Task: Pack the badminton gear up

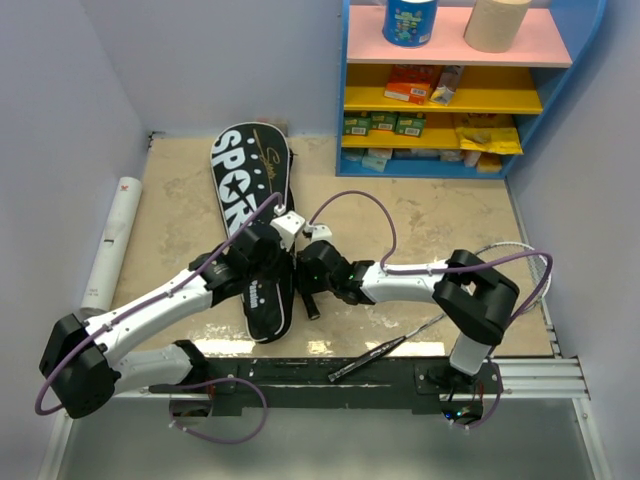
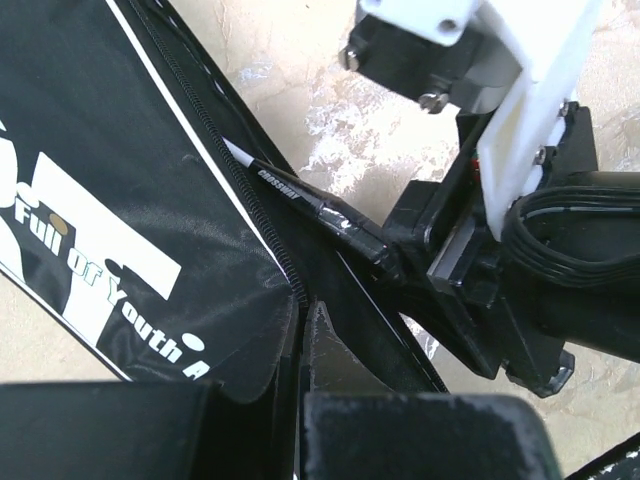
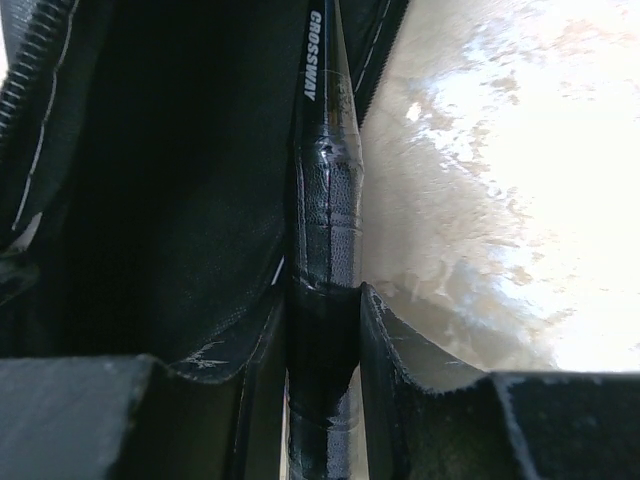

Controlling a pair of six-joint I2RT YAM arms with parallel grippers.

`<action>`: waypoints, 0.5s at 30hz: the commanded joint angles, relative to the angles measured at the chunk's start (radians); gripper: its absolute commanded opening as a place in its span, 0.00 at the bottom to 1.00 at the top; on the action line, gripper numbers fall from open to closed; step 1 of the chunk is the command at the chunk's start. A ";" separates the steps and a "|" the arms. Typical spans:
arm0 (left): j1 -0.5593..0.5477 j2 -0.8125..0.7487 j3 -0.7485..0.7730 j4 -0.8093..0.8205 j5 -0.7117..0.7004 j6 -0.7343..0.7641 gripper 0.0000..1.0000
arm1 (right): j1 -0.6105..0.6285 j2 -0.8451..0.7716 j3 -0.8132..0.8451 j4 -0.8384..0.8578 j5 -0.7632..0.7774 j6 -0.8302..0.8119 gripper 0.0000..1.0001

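Note:
The black bag lettered SPORT (image 1: 246,178) lies on the table, its narrow end towards me. My left gripper (image 1: 271,268) is shut on the bag's zip edge (image 2: 262,215), pinching the fabric between its fingers (image 2: 300,322). My right gripper (image 1: 306,276) is shut on the black handle (image 3: 324,235) of one racket marked CROSSWAY (image 2: 286,188); its shaft runs into the open bag and its head is hidden inside. A second racket (image 1: 520,272) lies at the right, handle (image 1: 365,357) near the front edge. The long white tube (image 1: 110,240) lies at the left. No shuttlecocks show.
A blue shelf unit (image 1: 575,90) stands at the back right with boxes and snack packs. A blue-wrapped roll (image 1: 410,20) and a beige roll (image 1: 497,22) stand on its top shelf. Walls close in on the left and right.

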 commanded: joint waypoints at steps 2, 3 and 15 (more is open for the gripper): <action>-0.018 0.001 0.004 0.006 0.101 0.000 0.00 | -0.039 -0.013 0.060 0.205 0.018 0.020 0.02; -0.018 0.002 0.007 0.004 0.101 0.000 0.00 | -0.039 -0.016 0.055 0.207 0.001 0.028 0.03; -0.020 0.065 0.009 0.017 0.123 -0.026 0.00 | -0.038 -0.129 -0.054 0.167 0.010 0.051 0.16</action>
